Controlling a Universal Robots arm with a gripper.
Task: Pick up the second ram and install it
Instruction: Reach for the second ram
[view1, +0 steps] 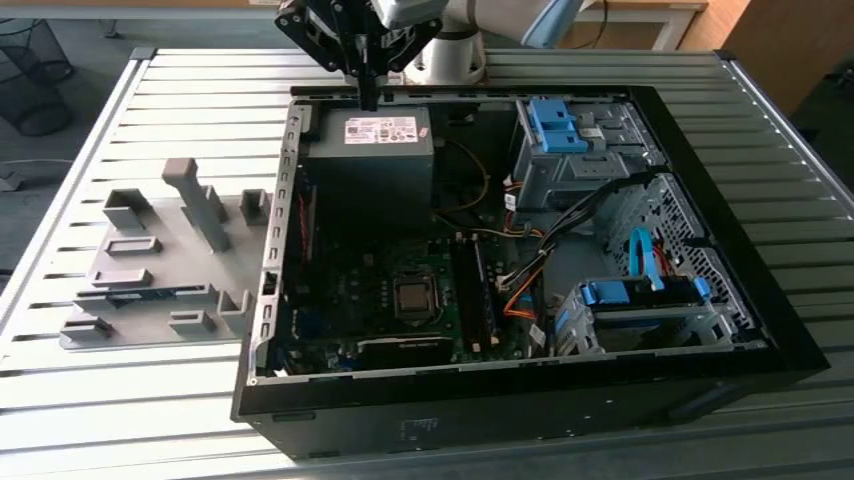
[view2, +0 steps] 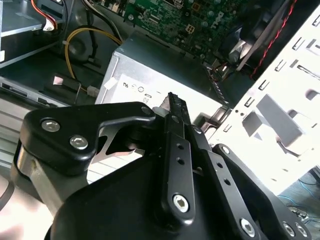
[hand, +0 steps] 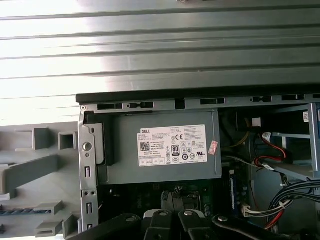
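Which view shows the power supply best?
First wrist view: the power supply shows unobstructed, label facing. Exterior view: seen obliquely from above. Second wrist view: the gripper covers much of it.

Thin blue-green second ram lies in gray fixture.

Ribbed bare-metal table, matt gray plastic fixture

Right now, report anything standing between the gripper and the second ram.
The gripper hangs above the power supply inside the case. The second ram lies in the gray fixture outside, toward the exterior view's left. The case's metal side wall and the fixture's upright posts stand between them.
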